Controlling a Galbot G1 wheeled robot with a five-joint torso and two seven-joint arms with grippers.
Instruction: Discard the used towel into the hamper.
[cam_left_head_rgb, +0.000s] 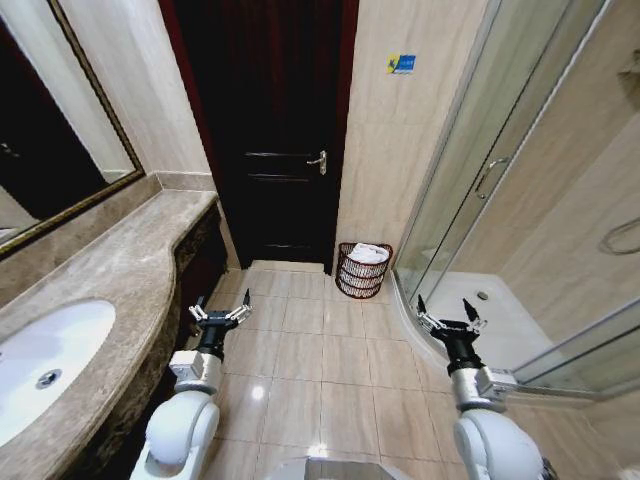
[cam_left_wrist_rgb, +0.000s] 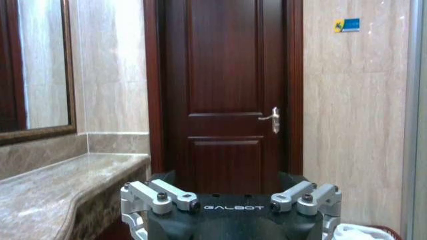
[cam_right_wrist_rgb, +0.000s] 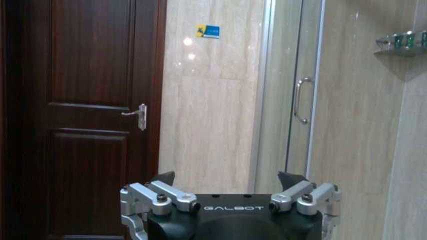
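Glossy tiles, ribbed wicker hamper (cam_left_head_rgb: 363, 271)

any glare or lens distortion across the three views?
Head view: fisheye bend in the shower door and mirror frame, ceiling-light glare on the floor tiles. Right wrist view: soft light spots on the wall beside the sticker. Left wrist view: even light, slightly soft.

Bathroom: we noted a marble vanity (cam_left_head_rgb: 150, 250) with sink (cam_left_head_rgb: 45, 365), framed mirror (cam_left_head_rgb: 60, 120), glass shower enclosure (cam_left_head_rgb: 500, 190), tiled floor (cam_left_head_rgb: 320, 360).
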